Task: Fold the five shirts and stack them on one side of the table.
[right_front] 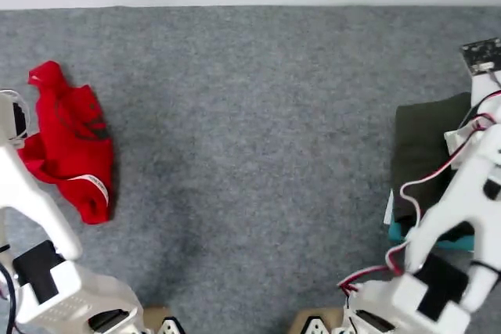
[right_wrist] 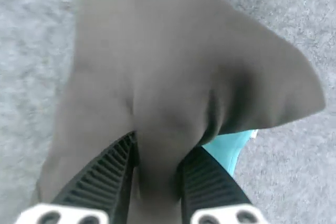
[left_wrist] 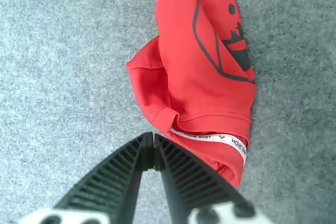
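A crumpled red shirt [right_front: 70,142] with a dark face print lies near the table's left edge. In the left wrist view my left gripper [left_wrist: 153,141] is shut with nothing between its fingers, its tips just beside the red shirt's [left_wrist: 205,77] labelled hem. At the right edge lies a stack of folded shirts with a dark olive shirt [right_front: 423,154] on top and a teal one [right_front: 442,242] beneath. My right gripper [right_wrist: 160,148] is shut on a raised fold of the dark olive shirt [right_wrist: 173,66]. A corner of the teal shirt [right_wrist: 231,148] peeks out under it.
The grey felt tabletop [right_front: 258,115] lies bare between the red shirt and the stack. Both arm bases [right_front: 63,295] stand at the front edge. A small circuit board [right_front: 481,52] sits at the far right. A pale wall borders the table's far edge.
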Action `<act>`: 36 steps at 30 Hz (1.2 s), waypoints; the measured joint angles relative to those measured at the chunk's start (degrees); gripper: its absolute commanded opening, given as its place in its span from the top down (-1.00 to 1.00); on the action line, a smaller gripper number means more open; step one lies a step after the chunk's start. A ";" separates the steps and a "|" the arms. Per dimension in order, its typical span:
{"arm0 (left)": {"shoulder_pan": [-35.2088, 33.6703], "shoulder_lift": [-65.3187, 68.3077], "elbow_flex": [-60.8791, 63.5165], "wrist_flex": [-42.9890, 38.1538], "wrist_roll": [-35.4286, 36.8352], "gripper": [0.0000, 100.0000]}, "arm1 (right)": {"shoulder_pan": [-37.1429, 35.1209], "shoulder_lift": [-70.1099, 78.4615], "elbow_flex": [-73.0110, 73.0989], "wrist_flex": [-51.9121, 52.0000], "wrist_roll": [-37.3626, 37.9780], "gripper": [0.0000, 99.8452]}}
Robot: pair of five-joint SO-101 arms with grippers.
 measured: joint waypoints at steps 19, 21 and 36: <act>0.00 0.00 0.00 0.00 0.00 0.99 | -1.23 0.62 -7.47 19.52 -3.52 0.96; 0.00 0.00 0.00 0.00 0.00 0.99 | -1.23 0.53 -5.63 19.96 -3.52 0.98; 0.00 0.00 0.00 0.00 0.00 0.99 | -2.73 2.99 15.21 15.91 -3.52 0.98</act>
